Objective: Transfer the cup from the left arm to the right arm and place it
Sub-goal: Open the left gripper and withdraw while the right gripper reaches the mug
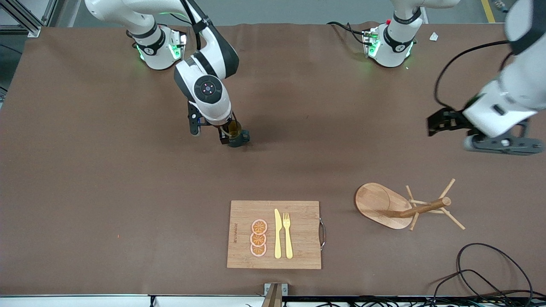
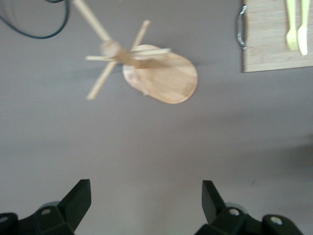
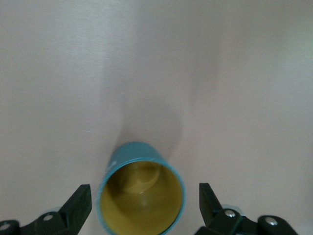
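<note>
The brown table (image 1: 106, 179) carries a bamboo cutting board (image 1: 298, 251) and a wooden peg rack (image 1: 399, 207). The left gripper (image 2: 146, 205) hangs open over bare table. The right gripper (image 3: 145, 205) — fingers spread — straddles the upright cup (image 3: 142, 196) mid-table.

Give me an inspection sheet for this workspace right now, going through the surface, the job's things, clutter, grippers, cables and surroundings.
Surface: brown table covering, flat.
Job's things: small dark teal cup with a yellow-brown inside, upright on the table, between the right gripper's open fingers.
Clutter: bamboo cutting board with three orange slices, a yellow knife and a yellow fork; wooden peg rack toward the left arm's end.
Grippers: right gripper open around the cup, not touching it; left gripper open, empty, over bare table.
Cables: black cable loops on the table's corner nearest the camera.
Surroundings: grey floor along the table's edges.
</note>
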